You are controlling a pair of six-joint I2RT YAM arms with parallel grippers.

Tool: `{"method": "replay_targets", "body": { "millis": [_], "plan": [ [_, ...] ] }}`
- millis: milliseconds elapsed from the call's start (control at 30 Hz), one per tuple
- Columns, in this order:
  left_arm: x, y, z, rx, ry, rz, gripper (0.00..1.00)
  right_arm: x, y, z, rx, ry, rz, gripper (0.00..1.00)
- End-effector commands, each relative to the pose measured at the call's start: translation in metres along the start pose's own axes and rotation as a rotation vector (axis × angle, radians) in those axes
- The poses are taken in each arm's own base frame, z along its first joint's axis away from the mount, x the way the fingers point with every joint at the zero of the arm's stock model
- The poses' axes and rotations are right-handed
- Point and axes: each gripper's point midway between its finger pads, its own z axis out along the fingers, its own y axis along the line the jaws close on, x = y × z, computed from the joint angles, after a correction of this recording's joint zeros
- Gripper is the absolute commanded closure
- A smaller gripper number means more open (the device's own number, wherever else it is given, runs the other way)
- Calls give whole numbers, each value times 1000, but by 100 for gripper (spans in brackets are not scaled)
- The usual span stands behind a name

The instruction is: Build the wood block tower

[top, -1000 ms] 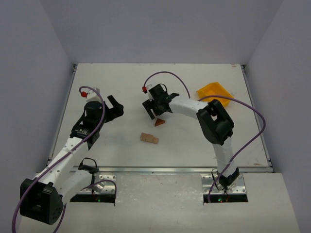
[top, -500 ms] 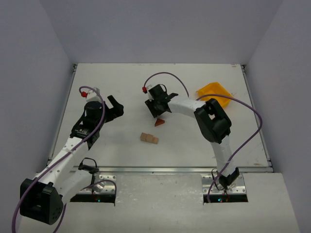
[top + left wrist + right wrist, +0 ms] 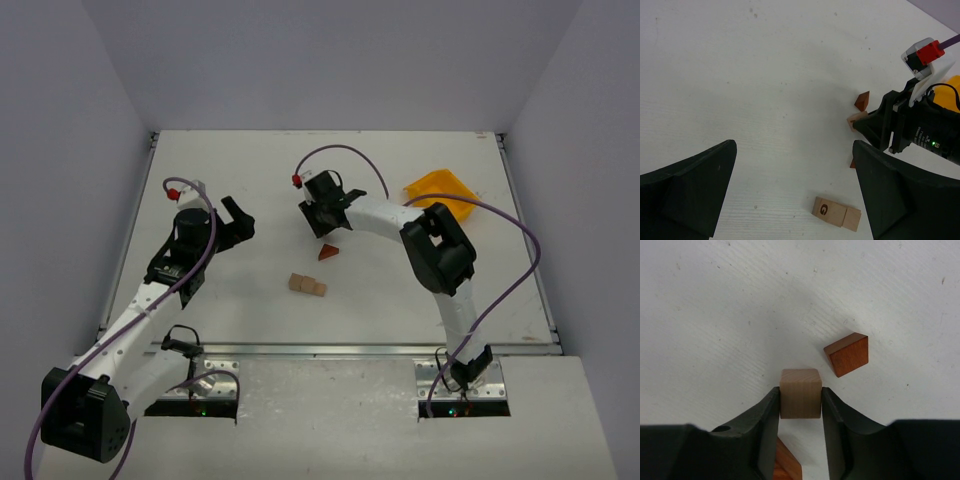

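- Right wrist view: we see the right gripper (image 3: 800, 396) clamped on a pale tan cube (image 3: 800, 390), with one black finger pressed flat against each side face.
- A reddish-brown block (image 3: 846, 354) lies on the white table (image 3: 715, 315) just beyond the cube and to its right, apart from it.
- Part of a second reddish-brown block (image 3: 786, 463) shows below the cube, between the two fingers.
- We cannot tell whether the cube rests on the table or hangs just above it.
- In the top external view the right arm (image 3: 440, 250) reaches to the middle of the table. The cube is hidden under the gripper, and one reddish-brown block shows just on its near side.
- Two pale blocks (image 3: 307, 286) lie touching, end to end, nearer the arm bases and apart from the gripper. In the left wrist view we read a letter G on one of them.
- The yellow bin (image 3: 441, 190) sits toward the far right of the table, well apart from all the blocks.
- The left gripper (image 3: 794, 150) has its jaws spread wide with nothing between them, above bare table on the left side.
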Motion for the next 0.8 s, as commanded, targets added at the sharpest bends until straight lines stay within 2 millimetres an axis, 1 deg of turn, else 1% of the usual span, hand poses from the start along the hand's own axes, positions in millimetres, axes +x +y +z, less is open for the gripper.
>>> {"method": "replay_targets", "body": {
  "millis": [0,100,167,267,333,433,500,533,567,633,700,767],
  "plan": [
    [-17,-15,-1,43,-37,-7,0,-31,-7,-4,27,-81,17,69],
    [-17,-15,-1,44,-38,-7,0,-31,-8,-5,31,-80,13,79],
    [-17,-14,-1,42,-38,-7,0,-34,-8,-11,26,-99,0,83],
    [-18,-15,-1,45,-37,-7,0,-41,-6,-29,3,-147,-16,86],
    [-18,-16,-1,51,-37,-8,0,-45,3,-42,-52,-173,-47,87],
    [-17,-17,-1,54,-33,-7,0,-50,15,-70,-141,-239,-88,88],
    [-17,-17,-1,56,-33,-7,0,-41,26,-87,-211,-263,-124,89],
    [-17,-17,-1,59,-33,-6,0,-43,30,-101,-240,-296,-145,88],
    [-16,-18,-2,61,-32,-6,0,-35,36,-108,-278,-298,-158,88],
    [-17,-18,-2,63,-35,-5,0,-31,42,-131,-325,-335,-195,89],
    [-17,-18,-3,67,-37,-5,0,-13,48,-137,-370,-317,-234,88],
    [-18,-19,-5,72,-39,-6,0,3,53,-148,-410,-313,-245,89]
  ]
}}
